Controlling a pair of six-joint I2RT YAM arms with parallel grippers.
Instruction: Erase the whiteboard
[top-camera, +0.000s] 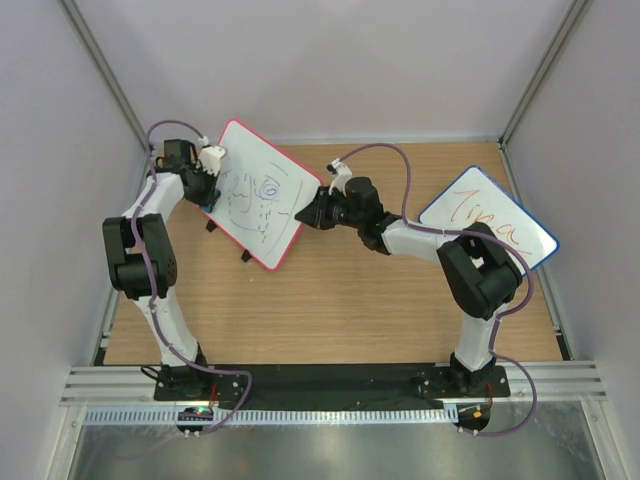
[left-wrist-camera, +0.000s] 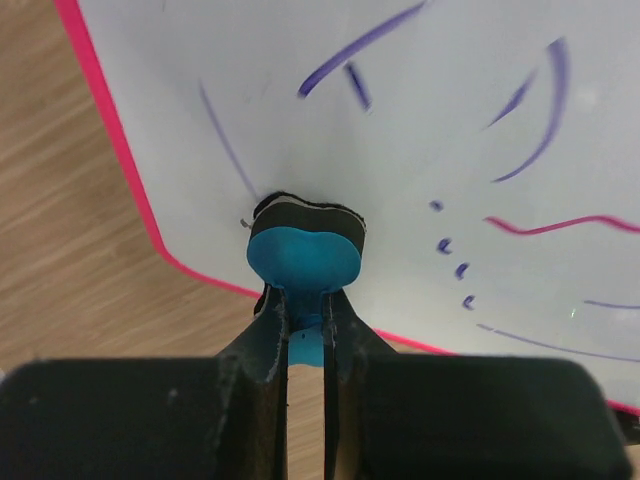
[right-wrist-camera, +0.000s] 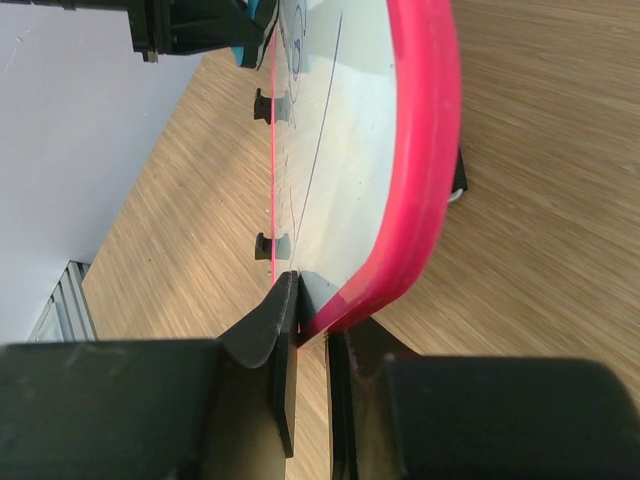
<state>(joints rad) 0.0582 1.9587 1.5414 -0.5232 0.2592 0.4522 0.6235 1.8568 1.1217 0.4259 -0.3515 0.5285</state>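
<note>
The whiteboard (top-camera: 262, 195) with a red-pink frame stands tilted at the back left of the table and bears purple and red face scribbles (left-wrist-camera: 520, 130). My left gripper (top-camera: 208, 190) is shut on a blue eraser (left-wrist-camera: 305, 250), whose black felt presses against the board's left part. In the left wrist view the fingers (left-wrist-camera: 265, 330) pinch the eraser's narrow blue tab. My right gripper (top-camera: 305, 212) is shut on the board's right corner. In the right wrist view the pink frame (right-wrist-camera: 420, 180) runs edge-on into the right gripper (right-wrist-camera: 315, 320).
A blue-framed board with orange writing (top-camera: 487, 225) lies at the right, partly under the right arm. Small black clips (top-camera: 245, 257) sit on the wood below the whiteboard. Grey walls close in the sides and back. A metal rail (top-camera: 330, 385) runs along the near edge.
</note>
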